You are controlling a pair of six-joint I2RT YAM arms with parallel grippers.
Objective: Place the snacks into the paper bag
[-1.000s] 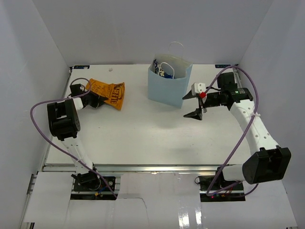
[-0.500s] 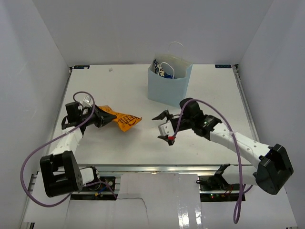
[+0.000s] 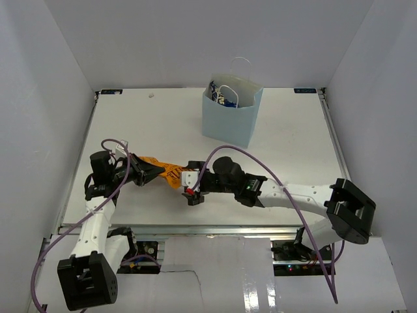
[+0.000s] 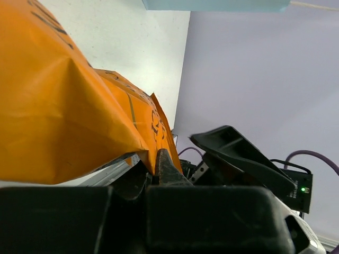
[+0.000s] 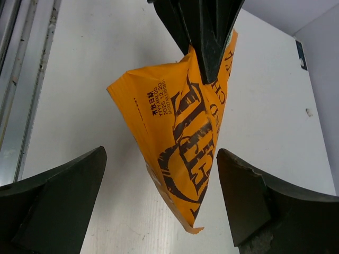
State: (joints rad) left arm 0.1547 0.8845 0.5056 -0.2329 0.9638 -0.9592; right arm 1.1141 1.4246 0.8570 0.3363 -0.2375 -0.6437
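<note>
Right wrist: orange chip bag (image 5: 185, 137), likely light and crinkly, hung pinched in left gripper (image 5: 204, 66); right gripper (image 5: 161, 152) gaped wide astride its free body, judged best hold.

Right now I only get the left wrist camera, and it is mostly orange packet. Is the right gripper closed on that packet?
Observer: No. In the right wrist view the right gripper is open, with one finger on either side of the orange chip bag and neither touching it.
Operator: Where on the packet is my left gripper holding?
Observer: The left gripper is shut on the middle of it. One end sticks out free between the right fingers.
Operator: And where is the paper bag?
Observer: In the top view the paper bag stands upright beyond both grippers, apart from them.
</note>
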